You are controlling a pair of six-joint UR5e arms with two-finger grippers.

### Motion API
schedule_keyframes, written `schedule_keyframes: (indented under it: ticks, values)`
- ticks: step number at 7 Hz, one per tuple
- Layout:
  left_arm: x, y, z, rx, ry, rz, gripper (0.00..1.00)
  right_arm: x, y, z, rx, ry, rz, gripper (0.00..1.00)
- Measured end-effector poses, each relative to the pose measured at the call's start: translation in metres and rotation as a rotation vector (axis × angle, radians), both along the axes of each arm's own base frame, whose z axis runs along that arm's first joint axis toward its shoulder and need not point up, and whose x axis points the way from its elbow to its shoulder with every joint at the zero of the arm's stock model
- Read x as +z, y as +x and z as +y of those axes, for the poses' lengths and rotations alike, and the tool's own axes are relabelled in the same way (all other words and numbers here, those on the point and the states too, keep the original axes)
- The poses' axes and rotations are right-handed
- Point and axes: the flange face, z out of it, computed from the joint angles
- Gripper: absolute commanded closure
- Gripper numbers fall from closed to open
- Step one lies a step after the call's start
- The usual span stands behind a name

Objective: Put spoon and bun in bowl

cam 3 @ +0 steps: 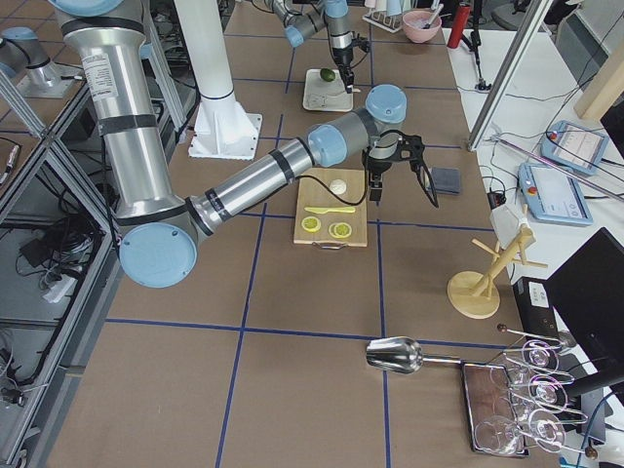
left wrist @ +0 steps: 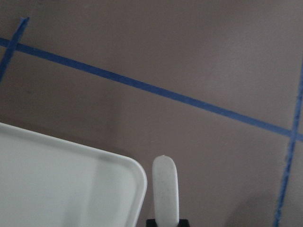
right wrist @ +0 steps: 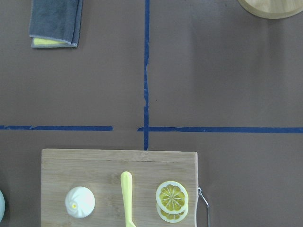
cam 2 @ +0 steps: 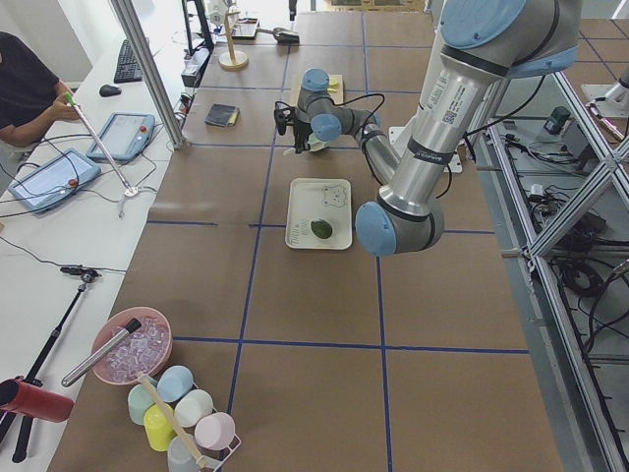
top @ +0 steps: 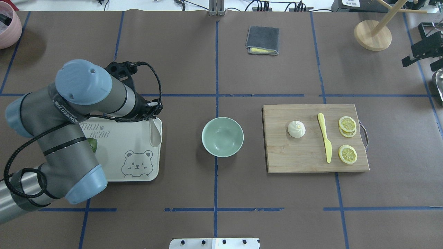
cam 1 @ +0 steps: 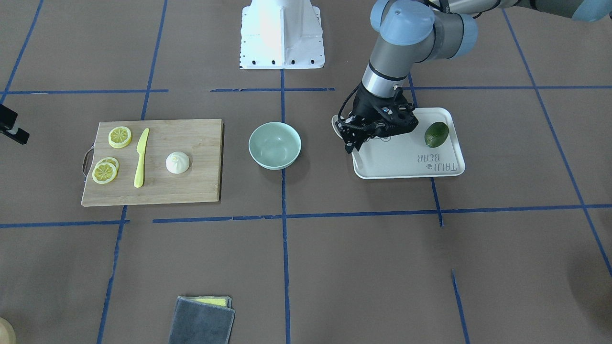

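My left gripper (cam 1: 352, 142) is shut on the white spoon (top: 155, 133) at the corner of the white tray (top: 121, 148) nearest the bowl. The spoon's handle (left wrist: 164, 189) sticks out ahead of the fingers in the left wrist view. The mint-green bowl (top: 222, 136) stands empty at the table's middle, a short way from the spoon. The white bun (top: 296, 129) sits on the wooden cutting board (top: 304, 159), and also shows in the right wrist view (right wrist: 79, 202). My right gripper (cam 3: 375, 183) hangs high over the board's far side; it is open.
A green avocado (cam 1: 436, 134) lies on the tray. A yellow plastic knife (top: 324, 141) and lemon slices (top: 347, 154) lie on the board beside the bun. A folded grey cloth (top: 262, 40) and a wooden cup tree (top: 372, 34) stand at the far side.
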Motion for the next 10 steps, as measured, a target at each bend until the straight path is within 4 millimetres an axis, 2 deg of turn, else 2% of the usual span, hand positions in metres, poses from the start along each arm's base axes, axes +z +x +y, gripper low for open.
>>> schedule_keyframes:
  ticks: [2,4,5,6,7,9,10]
  values:
    - [-0.014,0.032,-0.015,-0.039,-0.022,0.109,1.00,-0.022,-0.048,0.000,0.047,0.020,0.016,0.00]
    - [-0.025,0.065,-0.005,-0.016,-0.033,0.137,1.00,-0.032,-0.104,0.014,0.092,0.020,0.012,0.00]
    - [-0.030,0.081,0.002,-0.005,-0.033,0.138,1.00,-0.035,-0.120,0.020,0.103,0.019,0.008,0.00]
    - [-0.037,0.097,0.007,-0.005,-0.023,0.141,0.85,-0.037,-0.130,0.023,0.106,0.015,0.005,0.00]
    - [-0.039,0.109,0.008,-0.008,-0.011,0.147,0.01,-0.039,-0.139,0.027,0.108,0.008,0.004,0.00]
    - [-0.038,0.115,0.007,-0.006,0.008,0.159,0.00,-0.040,-0.164,0.038,0.111,-0.004,0.018,0.00]
    - [-0.044,0.107,0.005,-0.008,0.016,0.171,0.00,-0.039,-0.185,0.046,0.111,0.001,0.038,0.00]
